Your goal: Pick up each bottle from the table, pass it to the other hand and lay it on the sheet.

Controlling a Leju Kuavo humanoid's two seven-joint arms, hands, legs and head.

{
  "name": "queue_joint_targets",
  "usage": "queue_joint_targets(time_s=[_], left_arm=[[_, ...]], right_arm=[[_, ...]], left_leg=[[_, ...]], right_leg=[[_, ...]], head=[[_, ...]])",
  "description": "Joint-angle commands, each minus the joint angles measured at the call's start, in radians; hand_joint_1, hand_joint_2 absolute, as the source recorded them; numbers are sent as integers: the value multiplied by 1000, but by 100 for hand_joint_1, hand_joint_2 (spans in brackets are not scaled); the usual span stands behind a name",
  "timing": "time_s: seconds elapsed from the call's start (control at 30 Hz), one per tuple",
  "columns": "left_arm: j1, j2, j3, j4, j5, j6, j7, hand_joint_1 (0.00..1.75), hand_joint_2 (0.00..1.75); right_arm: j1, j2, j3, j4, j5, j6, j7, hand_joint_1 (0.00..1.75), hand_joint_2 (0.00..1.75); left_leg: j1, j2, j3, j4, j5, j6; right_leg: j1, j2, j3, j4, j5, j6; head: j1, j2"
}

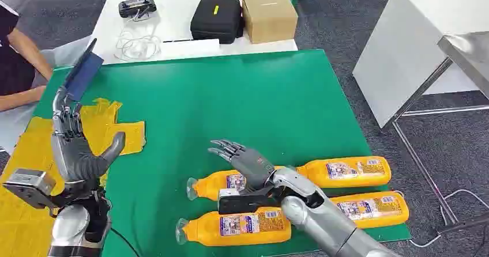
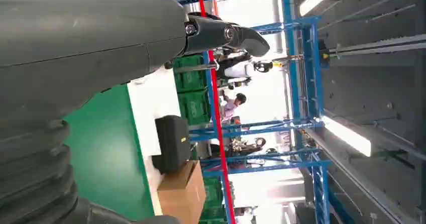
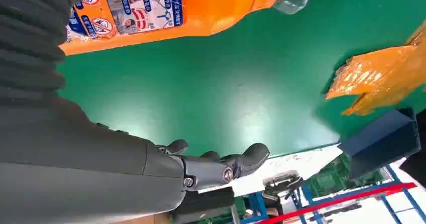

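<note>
Orange bottles [image 1: 242,183] lie just under right robot hand [image 1: 245,162], fingers spread, holding nothing.

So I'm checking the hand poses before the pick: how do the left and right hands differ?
The left hand is raised upright over the yellow sheet, fingers pointing up; the right hand reaches low and forward over the orange bottles. The left hand is far from the bottles, the right just above them. Both hold nothing, fingers apart.

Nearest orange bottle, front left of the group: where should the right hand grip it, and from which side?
Probably mid-body, on the labelled section of the nearest bottle, coming from above. It lies flat on the green mat, clear cap pointing to the robot's left; the neck tapers. The right hand hovers open nearby.
</note>
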Motion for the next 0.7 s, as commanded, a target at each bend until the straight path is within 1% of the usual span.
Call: queue_joint_targets(time_s=[0.03, 0.17, 0.27, 0.33, 0.37, 0.5, 0.7], left_arm=[[-31, -11, 18, 64, 4, -5, 9, 0, 175], [-47, -13, 10, 85, 4, -8, 13, 0, 175], [-53, -13, 3, 96, 6, -7, 15, 0, 175], [-52, -14, 2, 96, 10, -6, 18, 0, 175], [-50, -17, 2, 96, 12, -8, 20, 0, 175], [-53, -21, -3, 104, 19, -11, 23, 0, 175], [-51, -21, -3, 107, 37, -13, 23, 0, 175]], right_arm=[[-17, -25, 28, 52, 33, -6, 43, 0, 175], [-35, -37, 60, 140, 59, 12, 49, 0, 175], [-62, -31, 84, 226, 92, 9, 68, 0, 175], [-78, -22, 98, 264, 138, -9, 104, 0, 175], [-105, -15, 129, 304, 194, 7, 144, 0, 175], [-156, 14, 155, 395, 207, 27, 132, 0, 175], [-175, 21, 184, 445, 204, 47, 120, 0, 175]], left_leg=[[1, -2, 2, 0, 0, -1], [2, -3, 3, 0, 0, -1], [2, -3, 3, 0, 0, -1], [1, -1, 2, 0, 0, 0], [1, -1, 2, 0, -1, -1], [2, 0, 2, 1, -1, -1], [1, -2, 4, 0, 0, -1]], right_leg=[[1, -2, 3, -1, 0, -2], [2, -2, 4, -2, 0, -2], [2, -2, 4, -2, 0, -2], [1, -1, 3, -1, 0, -1], [1, 0, 3, -1, 0, -2], [2, 2, 3, -1, 1, -2], [1, -1, 4, -1, 0, -2]], head=[[0, 0], [0, 0], [0, 0], [0, 0], [0, 0], [0, 0], [0, 0]])
